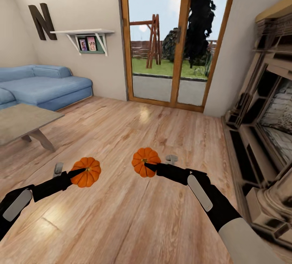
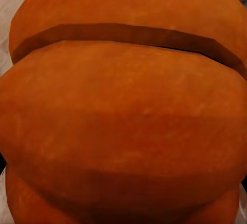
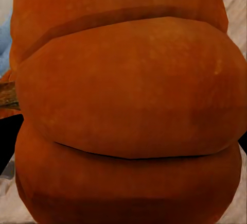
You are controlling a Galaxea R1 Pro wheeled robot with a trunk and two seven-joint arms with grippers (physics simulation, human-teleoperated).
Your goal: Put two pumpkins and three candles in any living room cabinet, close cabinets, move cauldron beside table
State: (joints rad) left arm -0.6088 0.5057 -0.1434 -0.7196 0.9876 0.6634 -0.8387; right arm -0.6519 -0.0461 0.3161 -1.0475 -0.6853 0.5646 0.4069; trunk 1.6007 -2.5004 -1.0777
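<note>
Both arms out front, each gripper clamped on a pumpkin.
Left arm reaches in from the lower left, forearm near level; left gripper (image 1: 81, 171) has its jaws closed on the left pumpkin (image 1: 86, 172). Right arm comes from the lower right, angled up and inward; right gripper (image 1: 151, 167) has its jaws closed on the right pumpkin (image 1: 144, 161). Both held at about the same height, well apart.

Orange ribbed pumpkin (image 2: 123, 110) v. close up, dark groove across upper part
</note>
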